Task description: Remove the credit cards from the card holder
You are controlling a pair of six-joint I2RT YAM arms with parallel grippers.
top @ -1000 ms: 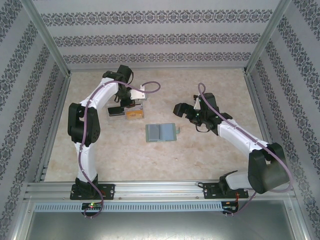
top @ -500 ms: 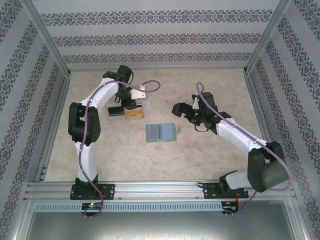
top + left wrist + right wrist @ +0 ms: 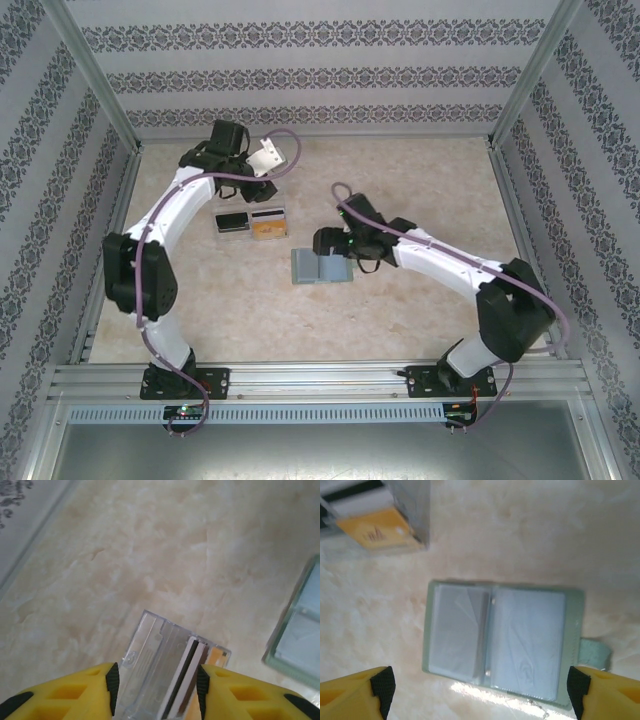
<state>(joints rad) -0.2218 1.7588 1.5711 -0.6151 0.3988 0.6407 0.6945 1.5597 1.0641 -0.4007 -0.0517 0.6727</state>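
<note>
The card holder point(image 3: 322, 267) lies open and flat mid-table, sage green with clear pockets that look empty point(image 3: 500, 640), its tab point(image 3: 595, 652) to one side. My right gripper point(image 3: 325, 243) hovers over it, open wide point(image 3: 481, 692), with both pads clear of its edges. The credit cards lie in a clear tray point(image 3: 218, 228): a black one point(image 3: 232, 221), an orange one point(image 3: 267, 230) and a whitish one point(image 3: 268, 213). My left gripper point(image 3: 258, 190) hangs above the tray, open point(image 3: 157, 690). Below its pads lies the whitish card with a black stripe point(image 3: 187, 675).
Aluminium frame rails point(image 3: 110, 230) and patterned walls bound the beige table point(image 3: 420, 180). The tray's bare half point(image 3: 145, 650) faces the back wall. The card holder's edge point(image 3: 300, 645) shows right of the tray.
My left gripper opened and drew up and back from the tray, leaving the whitish card in it. My right arm swung left, over the card holder.
</note>
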